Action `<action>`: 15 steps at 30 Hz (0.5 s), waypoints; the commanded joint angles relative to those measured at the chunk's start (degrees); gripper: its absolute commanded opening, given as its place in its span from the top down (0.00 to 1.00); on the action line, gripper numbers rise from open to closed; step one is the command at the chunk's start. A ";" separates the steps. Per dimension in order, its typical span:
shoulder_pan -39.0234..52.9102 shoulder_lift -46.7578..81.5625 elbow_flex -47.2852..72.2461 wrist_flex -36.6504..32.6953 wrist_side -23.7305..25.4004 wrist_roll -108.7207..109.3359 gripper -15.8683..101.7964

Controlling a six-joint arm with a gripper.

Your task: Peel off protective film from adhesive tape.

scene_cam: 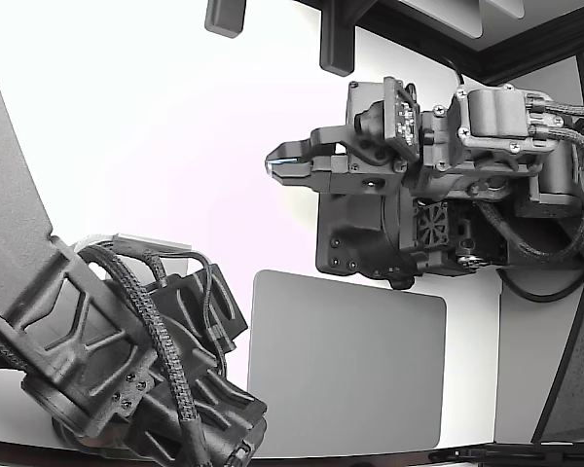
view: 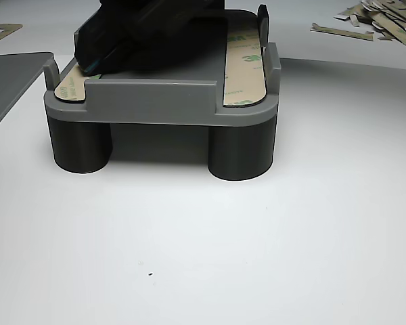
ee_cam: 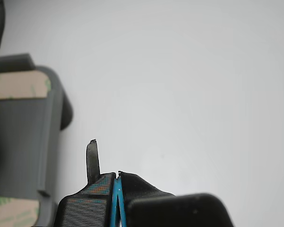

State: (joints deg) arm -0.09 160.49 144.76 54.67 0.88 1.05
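Observation:
A grey fixture [view: 162, 95] on round legs carries two tan tape strips, one on the other view's left [view: 69, 87] and one on its right [view: 245, 68]. My gripper [view: 88, 66] hangs low over the left strip's near end; I cannot tell if it touches. In the wrist view the blue-padded fingertips [ee_cam: 117, 182] are pressed together with no film seen between them. A thin dark tab [ee_cam: 92, 158] sticks up beside them. The fixture [ee_cam: 23, 142] and its strips [ee_cam: 16, 85] lie off to one side. In the exterior view my gripper [scene_cam: 280, 163] points to that view's left.
A flat grey mat [scene_cam: 346, 365] lies on the white table, also in the other view [view: 13, 74]. A second arm [scene_cam: 107, 341] fills the exterior view's lower left. Several peeled film scraps [view: 379, 17] lie at the other view's far right.

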 commanded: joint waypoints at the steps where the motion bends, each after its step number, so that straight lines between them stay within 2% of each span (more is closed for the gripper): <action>1: 2.90 -2.29 -4.75 -0.35 2.46 -6.15 0.95; 11: 3.25 -5.01 -4.04 0.26 5.10 -52.82 0.96; 15: 9.14 -6.86 -2.11 -0.18 10.99 -66.36 0.96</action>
State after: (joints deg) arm 6.59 153.46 143.53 55.11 8.70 -48.60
